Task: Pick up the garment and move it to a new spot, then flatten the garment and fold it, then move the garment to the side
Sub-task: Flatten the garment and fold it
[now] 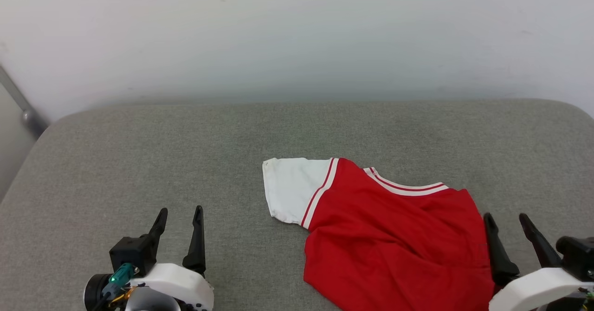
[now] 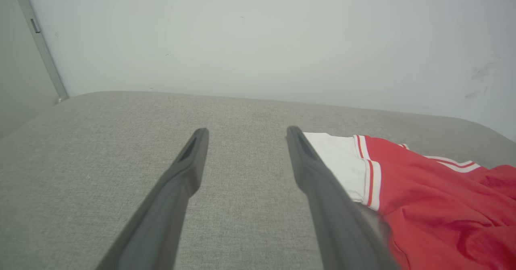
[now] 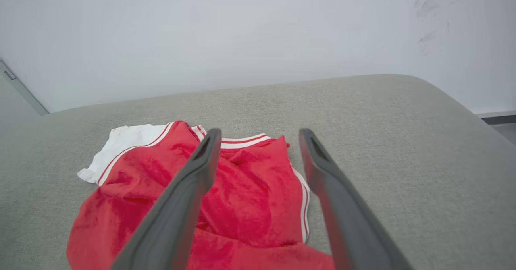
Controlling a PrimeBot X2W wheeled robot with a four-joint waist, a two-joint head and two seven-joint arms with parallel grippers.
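Right hand (image 1: pixel 506 218) first: its two dark fingers are spread wide, nothing pinched between them, and the inner finger (image 1: pixel 499 250) is lined up with the garment's right edge in the head view, but well above it. From the right wrist view, that hand (image 3: pixel 260 132) hangs over the cloth with red fabric showing in the gap between the fingers.

The garment (image 1: pixel 394 236) lies in a loose, rumpled heap on the near right part of the padded grey worktop (image 1: pixel 139 162). It's red in the body, with one white sleeve (image 1: pixel 290 188) spread flat to the left and red-and-white striped trim along the sleeve seam and the far edge.

Over to the left hand (image 1: pixel 181 210): open as well, empty, low on the near left, well apart from the garment. A plain white wall (image 1: pixel 297 32) stands behind the worktop.
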